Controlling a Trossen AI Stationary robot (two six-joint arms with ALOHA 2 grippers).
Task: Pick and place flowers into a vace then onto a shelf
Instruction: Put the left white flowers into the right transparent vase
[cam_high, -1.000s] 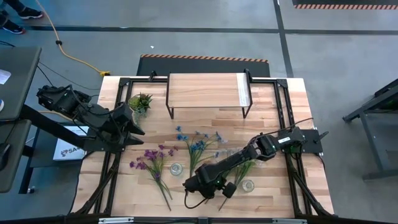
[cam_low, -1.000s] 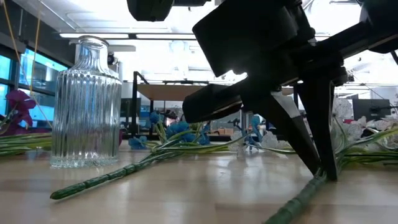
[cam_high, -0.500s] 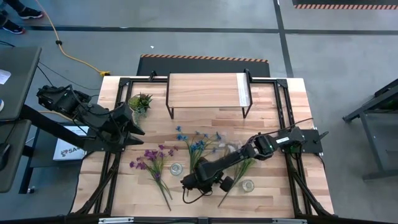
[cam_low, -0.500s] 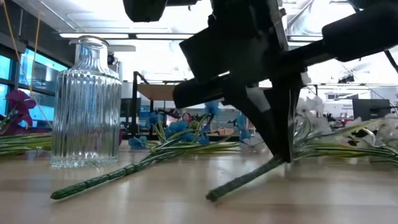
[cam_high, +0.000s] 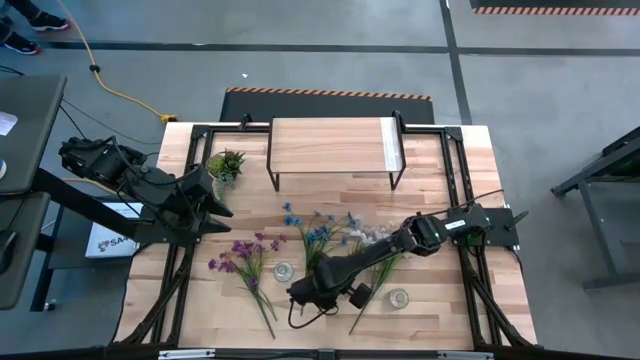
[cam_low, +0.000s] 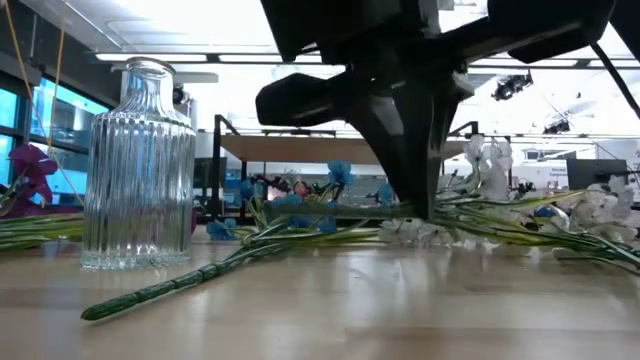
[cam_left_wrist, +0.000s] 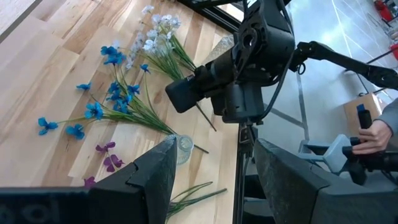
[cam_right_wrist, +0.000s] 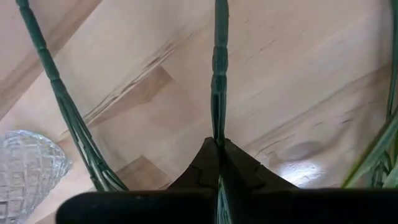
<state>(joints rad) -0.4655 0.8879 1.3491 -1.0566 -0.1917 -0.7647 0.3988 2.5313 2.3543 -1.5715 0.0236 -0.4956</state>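
A white-blossomed flower spray (cam_high: 375, 236) is in my right gripper (cam_high: 318, 292), which is shut on its green stem (cam_low: 330, 210) above the table's near middle. Blue flowers (cam_high: 318, 232) and purple flowers (cam_high: 245, 256) lie flat on the table. One ribbed glass vase (cam_high: 284, 271) stands left of the gripper and another vase (cam_high: 399, 297) to its right. The shelf (cam_high: 335, 145) stands on its black legs at the far middle. My left gripper (cam_high: 218, 200) hangs open over the table's left side with nothing between its fingers. My right gripper pinches the white spray's bare green stem (cam_right_wrist: 218, 127) between its two fingertips (cam_low: 420, 205). The fingers point down from above and lie across the stem. The stem is lifted clear and runs about level, with blossoms (cam_low: 490, 160) on the far side of the fingers.
A small green potted plant (cam_high: 226, 165) stands at the far left beside the shelf. The blue flowers' stem (cam_right_wrist: 62, 106) lies close beside the held stem. A person's hand (cam_left_wrist: 373, 134) shows beyond the table in the left wrist view.
My right gripper has risen and moved toward the table's far edge, staying shut on the white spray's stem. The stem's bare end first lay on the table, then tipped up, and now hangs clear and about level.
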